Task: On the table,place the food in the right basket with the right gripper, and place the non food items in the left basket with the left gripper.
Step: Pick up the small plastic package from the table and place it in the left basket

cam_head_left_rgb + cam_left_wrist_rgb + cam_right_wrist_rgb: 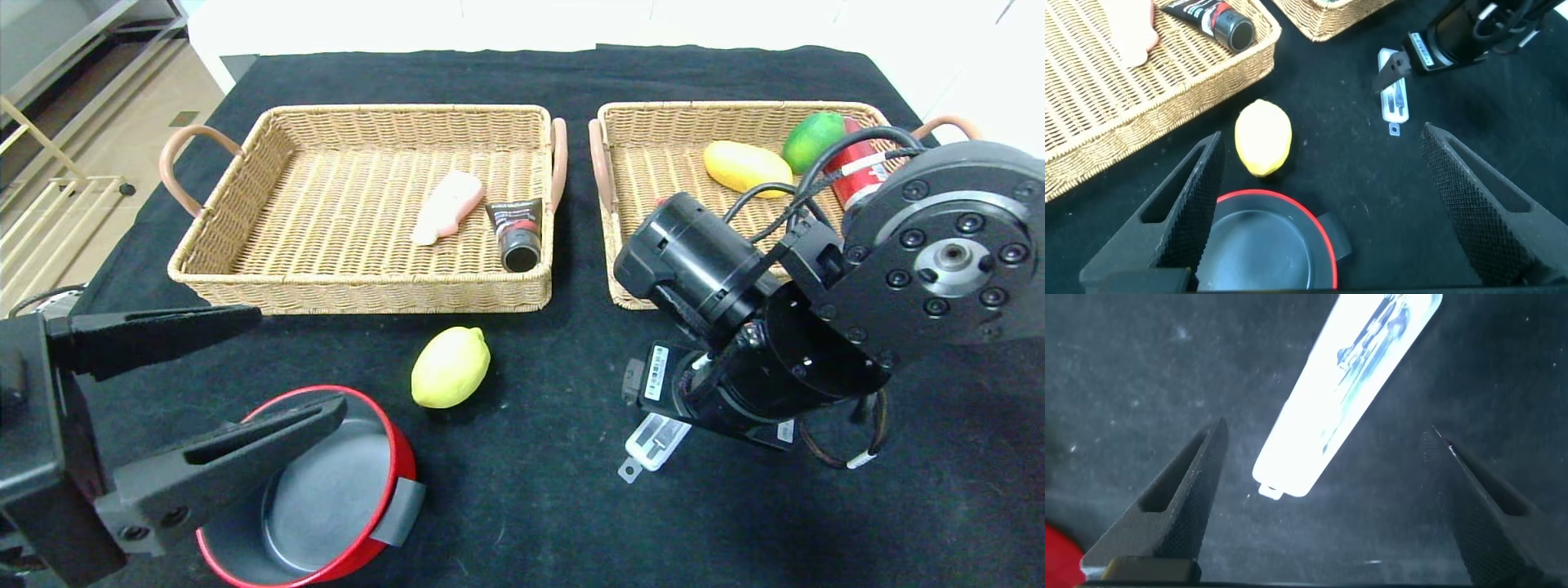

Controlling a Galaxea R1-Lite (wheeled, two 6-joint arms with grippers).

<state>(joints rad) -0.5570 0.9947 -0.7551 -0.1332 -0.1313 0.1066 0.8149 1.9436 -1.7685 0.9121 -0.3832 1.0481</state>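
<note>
A yellow lemon [451, 367] [1263, 137] lies on the black table in front of the left basket [408, 114]. Beside it stands a red pot [326, 490] [1261, 245] with a grey inside. My left gripper [300, 359] [1321, 135] hangs open over the pot and holds nothing. A white blister pack [653, 441] [1394, 102] [1347, 392] lies in front of the right basket [735, 108]. My right gripper [1328, 429] points down just above the pack, open and empty, with the pack's end between its fingers. In the head view the right arm [735, 343] hides that gripper.
The left basket holds a pink item [447, 206] and a black tube [516, 233] [1212, 18]. The right basket holds a yellow mango [747, 167], a green fruit [814, 139] and a red can [857, 171]. The two baskets stand side by side with handles almost touching.
</note>
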